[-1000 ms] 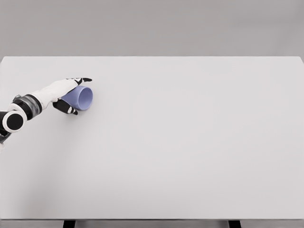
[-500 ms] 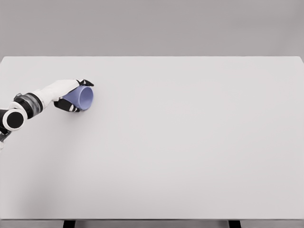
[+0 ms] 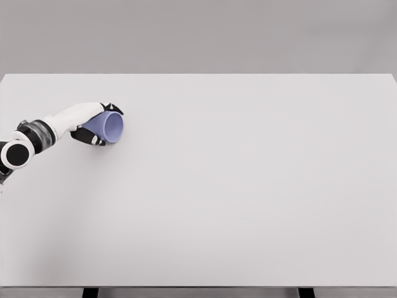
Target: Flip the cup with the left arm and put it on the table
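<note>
Left hand [image 3: 93, 124] is gripping the cup [image 3: 107, 128]: you're seeing the white palm wrapping over its top and back, dark fingertips [image 3: 115, 109] hooking over the upper edge near the rim, and the thumb pressing in from below at the lower left of the body. The cup is lying on its side in that grip, lavender-blue, open mouth facing right and slightly toward the camera, so you're looking partly into the interior. Can't tell whether the lower edge is touching the surface or sitting just above it. The left arm is coming in from the left edge of the picture, forearm angling up and right to the wrist, grey joint ring and black-and-white joint showing at the far left. All of this is sitting at the far left of the white table [image 3: 248, 186], toward the back half.
</note>
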